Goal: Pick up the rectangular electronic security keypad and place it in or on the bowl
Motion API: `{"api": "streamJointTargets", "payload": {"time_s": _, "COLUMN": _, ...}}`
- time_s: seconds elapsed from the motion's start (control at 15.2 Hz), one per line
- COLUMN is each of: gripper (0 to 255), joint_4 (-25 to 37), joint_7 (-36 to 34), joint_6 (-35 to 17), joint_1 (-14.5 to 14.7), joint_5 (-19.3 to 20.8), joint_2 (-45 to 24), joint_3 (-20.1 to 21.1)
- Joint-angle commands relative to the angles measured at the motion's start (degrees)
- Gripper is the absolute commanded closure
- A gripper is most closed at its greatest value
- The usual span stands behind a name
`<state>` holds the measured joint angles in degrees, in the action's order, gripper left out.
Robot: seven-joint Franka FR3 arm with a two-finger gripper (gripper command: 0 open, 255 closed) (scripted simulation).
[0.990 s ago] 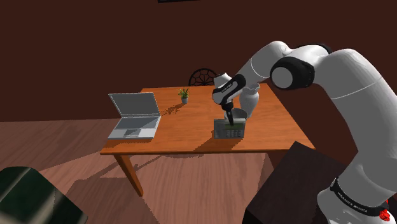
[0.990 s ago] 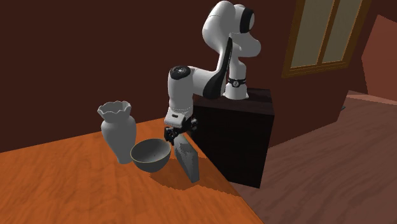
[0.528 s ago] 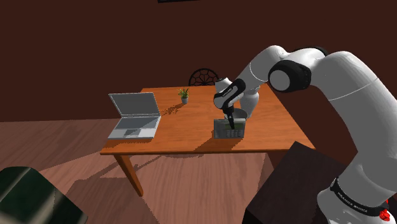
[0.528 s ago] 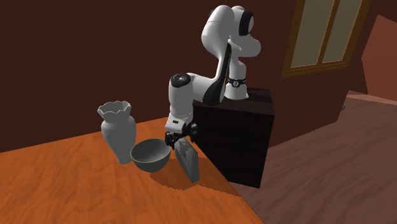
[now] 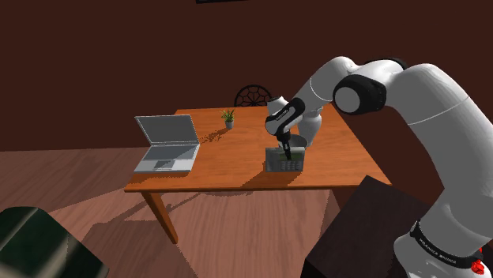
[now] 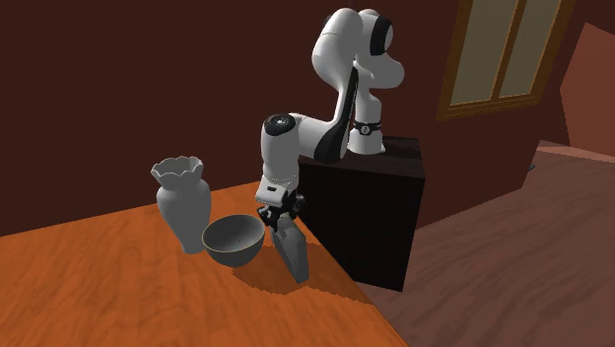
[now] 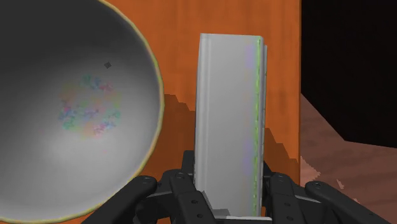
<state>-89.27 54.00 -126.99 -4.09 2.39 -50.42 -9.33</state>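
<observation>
The keypad is a grey rectangular slab standing on its edge near the table's front edge in the shoulder view. My gripper comes down on it from above. In the wrist view the gripper is shut on the keypad, one black finger on each flat side. The grey bowl sits right beside the keypad, empty and upright. In the second exterior view the gripper grips the top of the keypad, and the bowl stands just to its left.
A grey vase stands behind the bowl. An open laptop and a small potted plant are on the wooden table, a chair back beyond it. The table edge runs close beside the keypad; the dark stand is nearby.
The hand came down a little over the keypad's top edge, and its fingers went from standing apart to clasping the keypad. Keypad and bowl have not moved.
</observation>
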Motion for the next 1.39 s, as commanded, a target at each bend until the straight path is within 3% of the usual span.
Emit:
{"api": "streamJointTargets", "payload": {"time_s": 0.0, "gripper": 255, "joint_4": -0.01, "joint_7": 0.01, "joint_6": 0.01, "joint_1": 0.01, "joint_5": 0.00, "joint_2": -0.02, "joint_3": 0.01}}
{"api": "streamJointTargets", "payload": {"time_s": 0.4, "gripper": 255, "joint_4": -0.01, "joint_7": 0.01, "joint_6": -0.01, "joint_1": 0.01, "joint_5": 0.00, "joint_2": -0.03, "joint_3": 0.01}}
{"api": "streamJointTargets", "payload": {"time_s": 1.32, "gripper": 255, "joint_4": -2.24, "joint_7": 0.59, "joint_6": 5.84, "joint_1": 0.64, "joint_5": 0.59, "joint_2": 8.10, "joint_3": -0.64}}
